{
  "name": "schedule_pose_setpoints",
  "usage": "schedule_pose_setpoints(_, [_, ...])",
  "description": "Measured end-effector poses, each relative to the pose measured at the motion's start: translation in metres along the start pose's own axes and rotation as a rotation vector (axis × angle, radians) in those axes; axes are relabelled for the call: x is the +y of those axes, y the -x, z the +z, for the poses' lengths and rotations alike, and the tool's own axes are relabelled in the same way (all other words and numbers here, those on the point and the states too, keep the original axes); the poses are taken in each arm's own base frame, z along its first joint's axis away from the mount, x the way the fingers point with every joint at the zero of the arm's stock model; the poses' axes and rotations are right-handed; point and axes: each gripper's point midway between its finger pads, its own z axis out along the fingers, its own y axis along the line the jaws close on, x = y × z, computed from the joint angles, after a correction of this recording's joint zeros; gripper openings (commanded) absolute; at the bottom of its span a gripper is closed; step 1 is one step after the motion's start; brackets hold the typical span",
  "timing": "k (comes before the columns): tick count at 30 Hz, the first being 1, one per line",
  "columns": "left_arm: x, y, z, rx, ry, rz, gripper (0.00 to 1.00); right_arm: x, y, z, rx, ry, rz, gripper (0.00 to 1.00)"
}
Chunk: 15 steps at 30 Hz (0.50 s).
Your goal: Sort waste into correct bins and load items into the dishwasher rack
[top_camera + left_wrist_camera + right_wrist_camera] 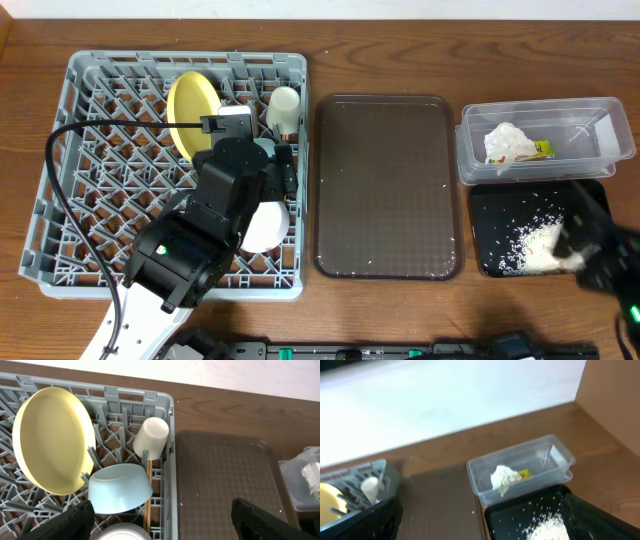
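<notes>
The left gripper hangs well above the large square grey plastic rack, its two dark fingers spread wide with nothing between them. Only their tips show at the lower edge of the left wrist view. Below them, a round white bowl is cut off to a sliver of rim. Next outward sits the light blue bowl, tilted against the pegs. Thin wooden chopsticks lie between it and the rack wall; one or two, I cannot tell. Beyond are the small white cup upside down and the round yellow plate on edge.

The right gripper, blurred from overhead, is likewise spread and empty above the shallow black rectangular tray holding loose white rice scraps. Touching it behind, the clear plastic rectangular tub holds the crumpled white napkin and the yellow-green packet. The dark brown serving tray lies between the rack and the bins.
</notes>
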Motion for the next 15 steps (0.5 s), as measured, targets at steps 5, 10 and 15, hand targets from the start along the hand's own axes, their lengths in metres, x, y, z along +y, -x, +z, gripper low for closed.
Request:
schedule_pose_setpoints(5, [0.0,0.0,0.0,0.0,0.0,0.0,0.89,-0.019,0.001,-0.048,-0.138,0.039,0.042,0.99])
schedule_pose_setpoints(10, [0.0,0.0,0.0,0.0,0.0,0.0,0.89,-0.028,0.01,-0.09,-0.378,0.124,0.049,0.99])
schedule_pose_setpoints(15, [0.0,0.0,0.0,0.0,0.0,0.0,0.89,-0.016,0.019,-0.109,-0.588,0.22,-0.042,0.99])
